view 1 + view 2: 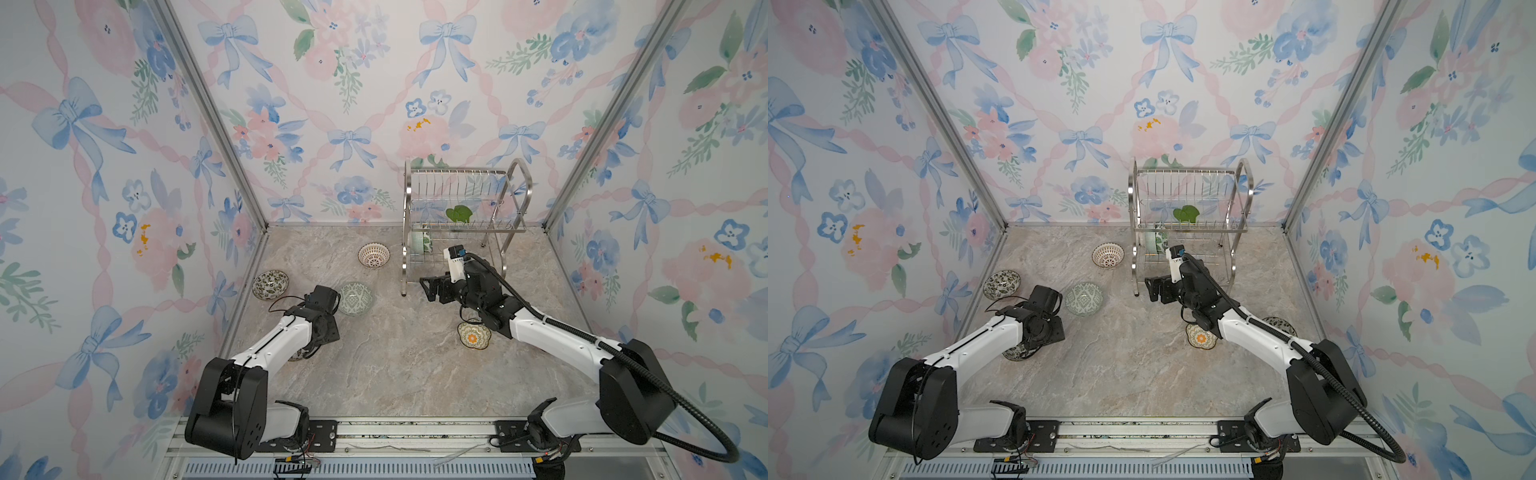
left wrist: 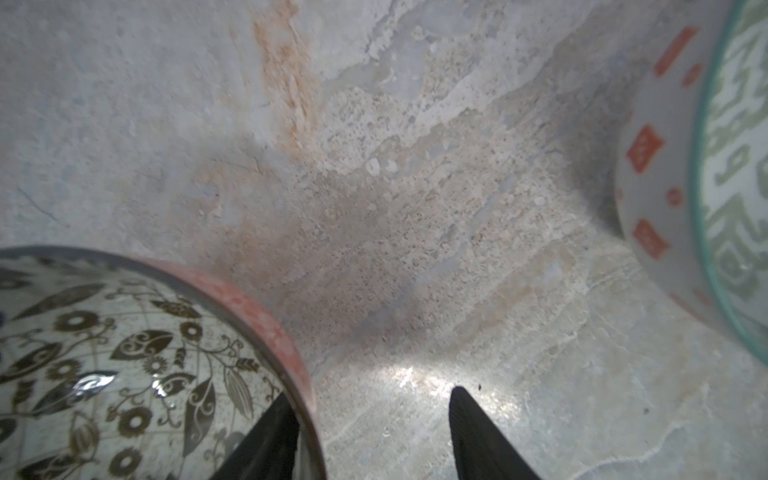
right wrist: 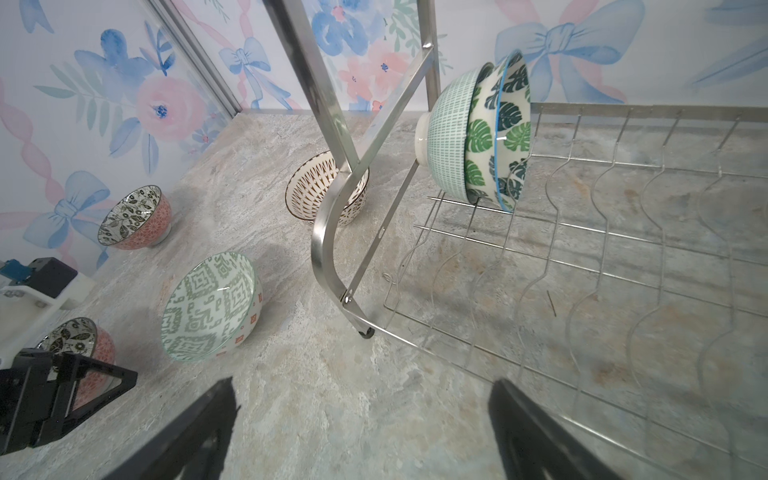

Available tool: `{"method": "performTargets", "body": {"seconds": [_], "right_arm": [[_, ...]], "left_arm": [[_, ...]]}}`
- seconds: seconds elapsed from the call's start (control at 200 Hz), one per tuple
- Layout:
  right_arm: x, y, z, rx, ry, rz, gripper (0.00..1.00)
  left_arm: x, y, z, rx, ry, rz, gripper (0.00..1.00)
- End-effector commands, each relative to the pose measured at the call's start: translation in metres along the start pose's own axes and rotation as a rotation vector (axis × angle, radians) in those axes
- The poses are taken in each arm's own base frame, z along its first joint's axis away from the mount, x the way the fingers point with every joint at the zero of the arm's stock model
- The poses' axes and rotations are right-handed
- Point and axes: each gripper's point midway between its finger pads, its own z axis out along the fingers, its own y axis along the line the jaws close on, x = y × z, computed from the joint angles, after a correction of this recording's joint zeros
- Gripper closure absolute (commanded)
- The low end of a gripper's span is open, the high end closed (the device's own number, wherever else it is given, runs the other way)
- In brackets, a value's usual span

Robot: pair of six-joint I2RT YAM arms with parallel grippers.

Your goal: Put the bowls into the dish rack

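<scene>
left gripper straddles dark floral bowl rim, jaws apart; next I clamp and lift; right gripper spread, empty

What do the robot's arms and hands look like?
The left arm and right arm are white tubes with chunky black joints. A thick ribbed black hose runs along the right arm; a thin black wire loops on the left. The left hand and right hand have black pointed fingers.

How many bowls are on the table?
6: floral bowl at far left, second floral bowl at the left gripper, geometric bowl, lattice bowl beside the rack, scalloped bowl, dark bowl behind the right arm. More may hide.
</scene>
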Motion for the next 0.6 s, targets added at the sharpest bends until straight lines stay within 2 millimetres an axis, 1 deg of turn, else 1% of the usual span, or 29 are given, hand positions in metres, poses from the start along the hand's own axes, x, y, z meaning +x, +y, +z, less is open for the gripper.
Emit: {"method": "performTargets", "body": {"seconds": [0.0, 0.16, 0.23, 0.305, 0.42, 0.495, 0.595], "right_arm": [[-0.003, -0.003, -0.006, -0.005, -0.018, 0.023, 0.04], [-0.005, -0.004, -0.009, -0.006, -0.027, 0.026, 0.03], [-0.005, -0.005, -0.009, -0.005, -0.029, 0.028, 0.03], [-0.005, -0.005, -0.009, -0.006, -0.030, 0.030, 0.03], [-0.006, -0.005, -0.011, -0.006, -0.028, 0.024, 0.03], [-0.007, -0.005, -0.010, -0.004, -0.022, 0.020, 0.03], [-0.003, -0.004, -0.006, -0.006, 0.013, 0.026, 0.03]], "left_arm": [[-0.001, -0.002, -0.001, 0.013, 0.020, -0.008, 0.43], [-0.002, 0.001, 0.000, 0.010, 0.020, -0.022, 0.45], [-0.003, 0.002, 0.000, 0.013, 0.022, -0.028, 0.52], [-0.004, 0.003, 0.000, 0.014, 0.022, -0.031, 0.58], [-0.005, 0.001, -0.001, 0.026, 0.024, -0.035, 0.75], [-0.006, -0.001, -0.004, 0.042, 0.021, -0.035, 0.82], [-0.009, -0.006, -0.011, 0.074, 0.002, -0.030, 1.00]]}}
